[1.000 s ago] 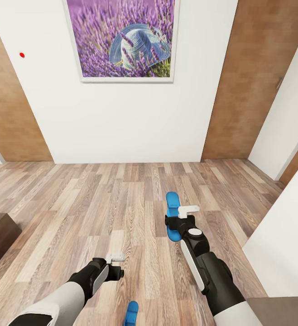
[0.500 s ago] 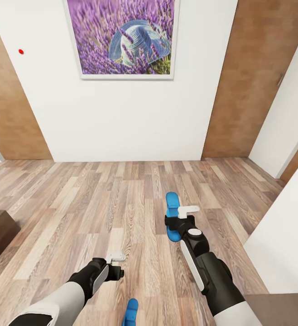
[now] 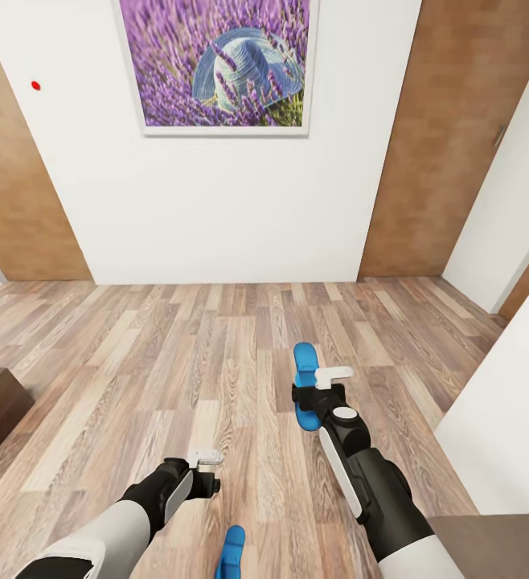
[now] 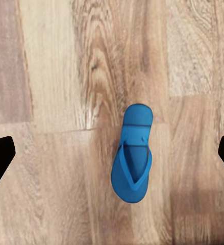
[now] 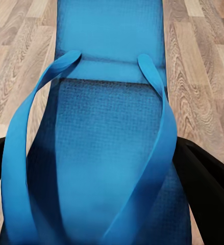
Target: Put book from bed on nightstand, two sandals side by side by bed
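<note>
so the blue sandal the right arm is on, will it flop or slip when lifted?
The sandal is a thin flat sole with a narrow V strap, so it probably weighs little and may bend or droop beyond the right gripper. Its sole looks finely textured, so slipping seems unlikely with the jaws closing on its edges. Being flat, it should not roll.

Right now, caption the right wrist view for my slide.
Right gripper straddling a blue sandal above the wood-plank floor.
</note>
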